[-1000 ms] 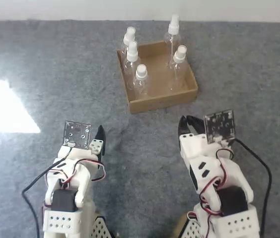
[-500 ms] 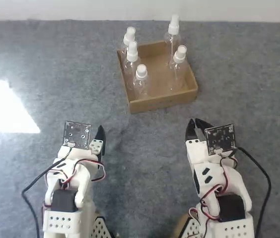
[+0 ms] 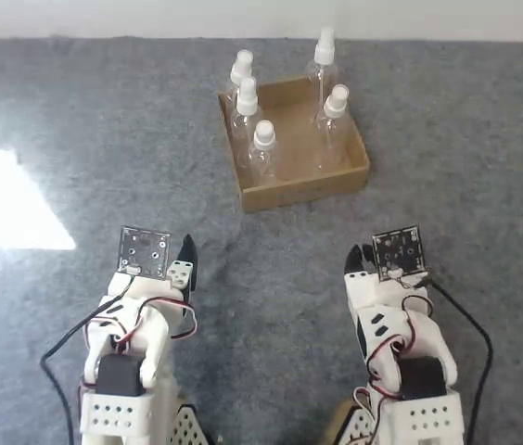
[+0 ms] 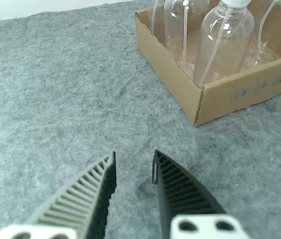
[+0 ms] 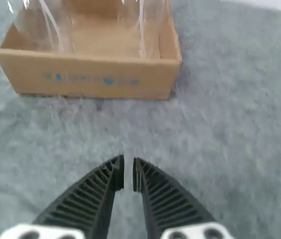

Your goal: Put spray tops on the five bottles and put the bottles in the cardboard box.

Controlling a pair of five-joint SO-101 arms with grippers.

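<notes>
Cardboard box, brown and open-topped, upper centre of the high view, holds all five clear plastic bottles, each with a white spray top; the task looks finished. Left gripper slightly parted, right gripper practically closed, both empty, lower frame.

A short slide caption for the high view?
Five spray-topped bottles in the cardboard box; left gripper and right gripper short of it.

From above and behind the arms, the high camera looks down the desk. Each low wrist camera faces the box past the left tool or right tool; all views share the box.
</notes>
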